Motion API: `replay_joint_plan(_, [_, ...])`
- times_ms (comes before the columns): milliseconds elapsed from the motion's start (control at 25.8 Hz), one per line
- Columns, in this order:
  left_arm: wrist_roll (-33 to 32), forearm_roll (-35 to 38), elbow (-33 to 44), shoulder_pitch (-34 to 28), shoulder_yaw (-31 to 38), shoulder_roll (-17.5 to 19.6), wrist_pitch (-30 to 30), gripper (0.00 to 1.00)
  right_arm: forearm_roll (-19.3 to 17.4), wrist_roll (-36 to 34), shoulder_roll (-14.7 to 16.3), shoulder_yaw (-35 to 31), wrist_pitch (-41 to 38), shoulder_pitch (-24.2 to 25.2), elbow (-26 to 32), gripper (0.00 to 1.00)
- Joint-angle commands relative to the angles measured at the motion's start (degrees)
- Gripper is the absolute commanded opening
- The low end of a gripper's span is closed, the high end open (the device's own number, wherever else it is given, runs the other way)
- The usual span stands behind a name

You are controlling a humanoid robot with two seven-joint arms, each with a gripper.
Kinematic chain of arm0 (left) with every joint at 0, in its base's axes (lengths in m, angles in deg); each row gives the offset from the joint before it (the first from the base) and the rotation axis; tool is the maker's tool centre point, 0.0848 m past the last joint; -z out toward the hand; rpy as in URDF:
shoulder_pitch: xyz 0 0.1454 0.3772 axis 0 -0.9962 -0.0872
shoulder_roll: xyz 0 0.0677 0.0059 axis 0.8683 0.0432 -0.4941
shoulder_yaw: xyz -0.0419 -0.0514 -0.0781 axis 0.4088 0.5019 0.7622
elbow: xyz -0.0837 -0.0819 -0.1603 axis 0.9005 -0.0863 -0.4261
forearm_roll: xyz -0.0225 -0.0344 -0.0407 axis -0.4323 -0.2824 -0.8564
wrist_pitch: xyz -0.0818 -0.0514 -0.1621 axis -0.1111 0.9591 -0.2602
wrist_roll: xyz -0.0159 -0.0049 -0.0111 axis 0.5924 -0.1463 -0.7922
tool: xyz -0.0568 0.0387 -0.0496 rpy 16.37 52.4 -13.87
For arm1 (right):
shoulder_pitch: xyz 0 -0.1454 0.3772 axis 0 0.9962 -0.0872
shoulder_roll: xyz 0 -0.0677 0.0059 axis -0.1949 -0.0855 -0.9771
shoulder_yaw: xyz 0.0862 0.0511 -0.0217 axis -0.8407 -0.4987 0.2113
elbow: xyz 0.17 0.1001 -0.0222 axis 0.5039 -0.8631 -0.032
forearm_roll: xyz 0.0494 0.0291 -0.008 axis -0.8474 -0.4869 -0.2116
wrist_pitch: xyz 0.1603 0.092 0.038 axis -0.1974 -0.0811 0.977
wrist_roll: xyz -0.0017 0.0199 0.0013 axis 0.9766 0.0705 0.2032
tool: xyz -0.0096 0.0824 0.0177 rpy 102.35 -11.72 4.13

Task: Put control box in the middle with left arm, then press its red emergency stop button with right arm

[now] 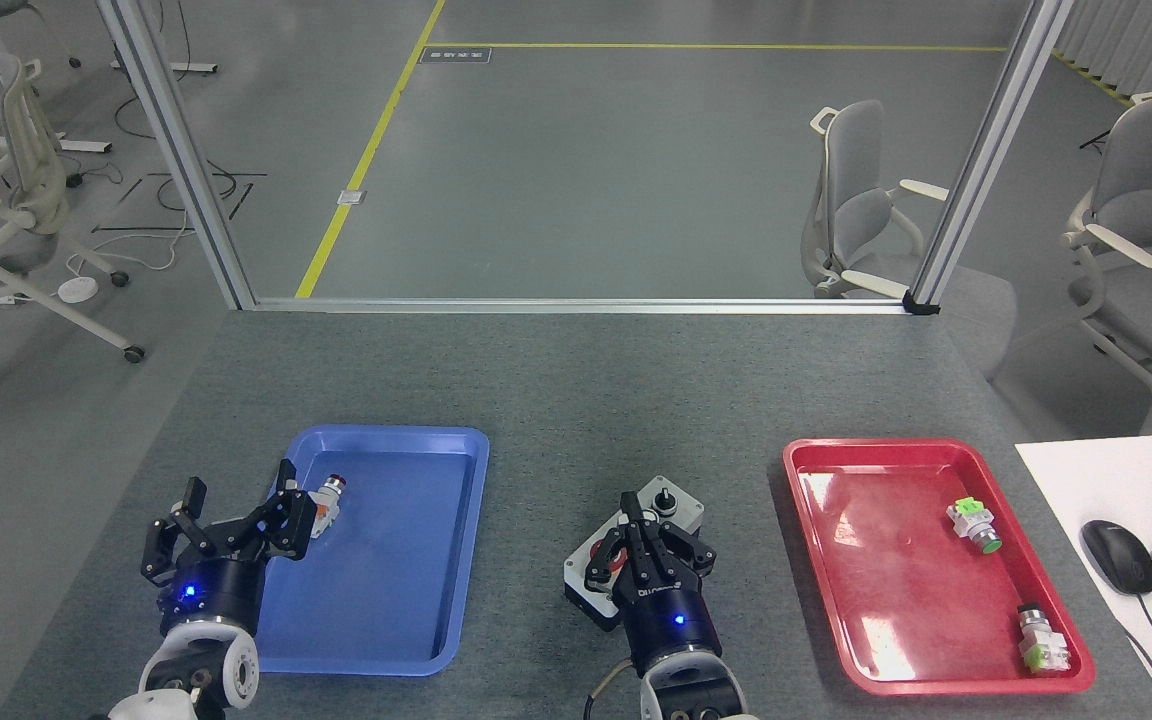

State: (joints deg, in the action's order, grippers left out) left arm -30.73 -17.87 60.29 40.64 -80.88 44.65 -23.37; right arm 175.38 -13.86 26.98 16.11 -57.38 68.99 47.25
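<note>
right gripper with fingers bunched together sits over the box, hiding most of the red button, so it could easily mash the wrong one, left gripper spread and moving

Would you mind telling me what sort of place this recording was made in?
Probably a robotics lab or test space in an office-like hall. A grey table framed by aluminium posts holds sorting trays, the concrete floor carries yellow tape lines, and office chairs stand around.
</note>
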Motion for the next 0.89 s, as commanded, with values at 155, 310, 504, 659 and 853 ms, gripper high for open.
replay_joint_plan(155, [0.0,0.6,-1.7,-1.1,-0.3,-5.4,0.5,0.99,0.0,-0.3,2.7,-9.3,-3.7,6.3,9.2,0.99])
replay_joint_plan(310, [0.0,0.7,-1.7,-1.1,-0.2,-5.4,0.6,0.99,-0.1,-0.2,7.1,-14.2,-5.4,8.4,11.6,0.99])
replay_joint_plan(504, [0.5,0.1,-1.7,-1.0,-0.2,-5.6,0.6,0.99,-0.5,0.3,9.0,-16.0,-5.1,10.5,12.1,0.99])
replay_joint_plan(659, [0.5,0.1,-1.7,-1.0,-0.2,-5.6,0.6,0.99,-4.1,0.5,9.4,-16.0,-5.7,12.1,14.1,0.99])
replay_joint_plan(853, [0.5,0.1,-1.7,-1.1,-0.2,-5.6,0.6,0.99,-4.7,0.5,9.1,-16.0,-6.3,12.0,14.5,0.99])
